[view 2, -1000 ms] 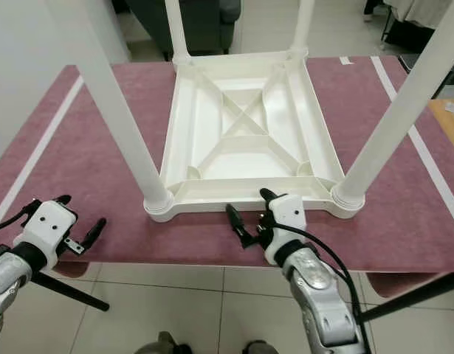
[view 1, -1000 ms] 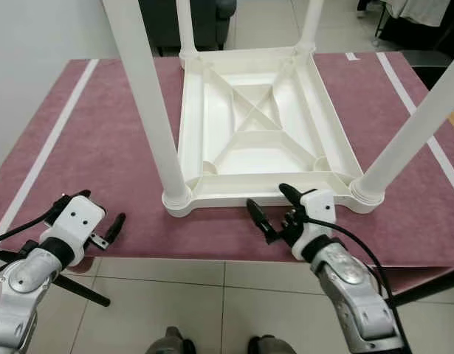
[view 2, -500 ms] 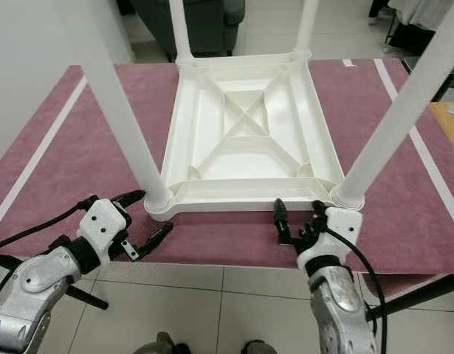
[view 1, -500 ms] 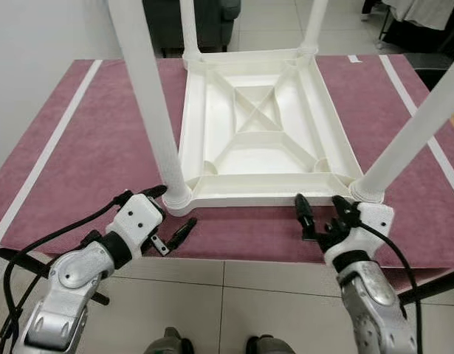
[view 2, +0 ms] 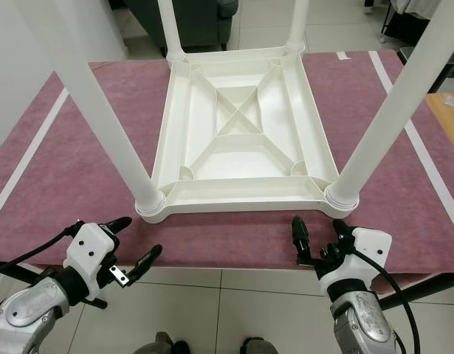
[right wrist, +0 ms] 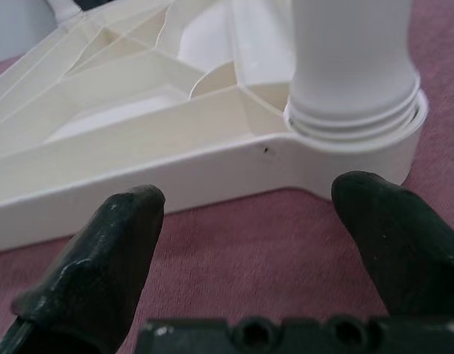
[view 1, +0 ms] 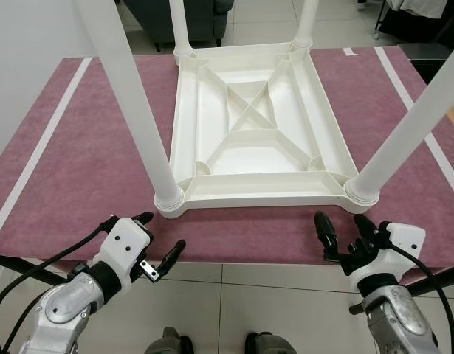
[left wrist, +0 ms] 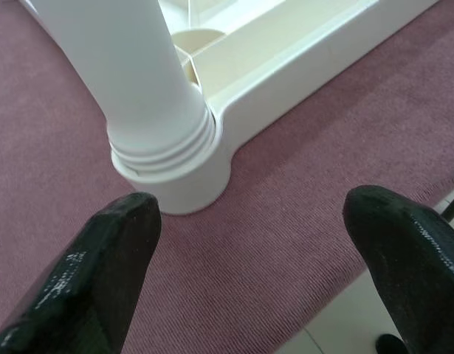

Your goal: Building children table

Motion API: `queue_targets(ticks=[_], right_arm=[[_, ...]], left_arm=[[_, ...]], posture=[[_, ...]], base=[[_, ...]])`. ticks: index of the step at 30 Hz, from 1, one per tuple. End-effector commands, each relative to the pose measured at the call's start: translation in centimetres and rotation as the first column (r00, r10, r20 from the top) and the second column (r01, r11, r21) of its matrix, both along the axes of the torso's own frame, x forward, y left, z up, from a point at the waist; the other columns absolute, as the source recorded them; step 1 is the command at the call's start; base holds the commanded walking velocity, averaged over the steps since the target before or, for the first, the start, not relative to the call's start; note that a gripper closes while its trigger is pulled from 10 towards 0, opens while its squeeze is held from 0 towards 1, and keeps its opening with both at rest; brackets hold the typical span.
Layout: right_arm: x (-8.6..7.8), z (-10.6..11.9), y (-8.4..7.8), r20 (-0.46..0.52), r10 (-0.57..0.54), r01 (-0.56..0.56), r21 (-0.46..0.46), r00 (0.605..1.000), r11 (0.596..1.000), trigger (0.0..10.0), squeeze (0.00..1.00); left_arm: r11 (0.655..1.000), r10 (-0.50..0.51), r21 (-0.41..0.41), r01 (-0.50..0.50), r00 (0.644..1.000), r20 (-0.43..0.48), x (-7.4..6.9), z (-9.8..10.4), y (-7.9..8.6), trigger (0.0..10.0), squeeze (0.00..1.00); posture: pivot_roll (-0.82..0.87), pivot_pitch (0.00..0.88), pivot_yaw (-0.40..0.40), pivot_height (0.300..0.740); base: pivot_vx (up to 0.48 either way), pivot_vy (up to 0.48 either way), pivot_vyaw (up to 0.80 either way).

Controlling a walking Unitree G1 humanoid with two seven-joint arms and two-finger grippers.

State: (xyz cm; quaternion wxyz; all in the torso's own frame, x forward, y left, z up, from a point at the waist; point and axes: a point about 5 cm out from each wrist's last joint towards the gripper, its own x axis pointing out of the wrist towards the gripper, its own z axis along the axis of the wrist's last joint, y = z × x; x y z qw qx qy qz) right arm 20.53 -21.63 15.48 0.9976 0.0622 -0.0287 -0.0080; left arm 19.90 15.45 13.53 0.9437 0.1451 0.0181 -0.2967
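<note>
A white plastic children's table (view 1: 263,198) lies upside down on a maroon mat (view 1: 79,162), with its legs standing up from the corner sockets. My left gripper (view 1: 159,236) hovers open at the mat's front edge, just short of the near-left leg (view 1: 142,125). The left wrist view shows that leg's ribbed socket (left wrist: 164,158) between the spread fingers (left wrist: 101,273). My right gripper (view 1: 343,234) is open too, in front of the near-right leg (view 1: 404,133) and its socket (right wrist: 352,118). Neither gripper touches the table.
The mat covers a low platform with white stripes (view 1: 35,158) along both sides. Tiled floor (view 1: 286,295) lies between me and its front edge. A dark armchair (view 1: 149,15) stands behind the table, and black stand legs (view 1: 12,264) poke out at the lower corners.
My left gripper swung in from the far left toward the near-left leg. My right gripper slid from the middle of the front rim to the near-right leg. Both then drew back slightly.
</note>
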Motion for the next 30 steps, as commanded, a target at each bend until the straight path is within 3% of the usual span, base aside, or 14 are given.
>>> queue_targets(ticks=[1,2,3,11,16,18,20,22,24,30], right_arm=[[0.4,0.4,-0.2,0.007,-0.006,0.006,0.01,1.0,1.0,10.0,1.0],[0.5,0.5,-0.2,0.011,-0.006,0.006,0.012,1.0,1.0,10.0,1.0],[0.9,0.8,-0.4,0.022,-0.021,0.021,0.014,1.0,1.0,10.0,0.02],[2.4,1.8,-2.1,0.049,-0.184,0.181,0.058,0.982,0.982,10.0,0.0],[2.4,1.8,-2.3,0.043,-0.205,0.203,0.051,0.978,0.978,10.0,0.0],[2.2,1.7,-2.1,0.041,-0.197,0.198,-0.005,0.979,0.98,10.0,0.0],[2.2,1.7,-2.1,0.041,-0.197,0.198,-0.005,0.979,0.98,10.0,0.0],[2.4,1.7,-2.4,0.053,-0.207,0.211,-0.067,0.977,0.975,10.0,0.0],[2.4,1.7,-2.4,0.053,-0.207,0.211,-0.067,0.977,0.975,10.0,0.0],[4.0,3.0,-2.5,0.116,-0.192,0.206,-0.123,0.974,0.971,10.0,0.0]], left_arm=[[0.958,0.286,-0.01,-0.286,0.954,0.091,0.4,0.7,1.6,10.0,0.0],[0.954,0.298,-0.013,-0.298,0.95,0.093,0.5,0.7,1.7,10.0,0.0],[0.942,0.335,-0.032,-0.334,0.935,0.115,0.9,1.2,1.9,10.0,0.0],[0.887,0.459,-0.138,-0.44,0.874,0.162,2.6,2.9,1.8,10.0,0.0],[0.882,0.467,-0.155,-0.445,0.868,0.168,2.8,3.2,1.5,10.0,0.0],[0.884,0.462,-0.168,-0.436,0.87,0.172,3.2,3.4,1.2,10.0,0.0],[0.884,0.462,-0.168,-0.436,0.87,0.172,3.2,3.4,1.2,10.0,0.0],[0.873,0.477,-0.208,-0.441,0.86,0.183,4.3,4.1,0.7,10.0,0.0],[0.873,0.477,-0.208,-0.441,0.86,0.183,4.3,4.1,0.7,10.0,0.0],[0.831,0.536,-0.268,-0.487,0.829,0.157,5.9,4.5,0.4,10.0,0.0]], posture=[[-0.06,0.132,0.11,0.74],[-0.06,0.132,0.11,0.74],[-0.05,0.131,0.107,0.74],[-0.06,0.127,0.103,0.74],[-0.06,0.126,0.104,0.74],[-0.06,0.126,0.106,0.74],[-0.06,0.126,0.106,0.74],[-0.07,0.124,0.11,0.74],[-0.07,0.124,0.11,0.74],[-0.07,0.114,0.118,0.74]], base=[[0.0,0.0,0.0],[0.0,0.0,0.0],[0.0,0.0,0.0],[0.0,0.0,0.0],[0.0,0.0,0.0],[0.0,0.0,0.0],[0.0,0.0,0.0],[0.0,0.0,0.0],[0.0,0.0,0.0],[0.0,0.0,0.0]])
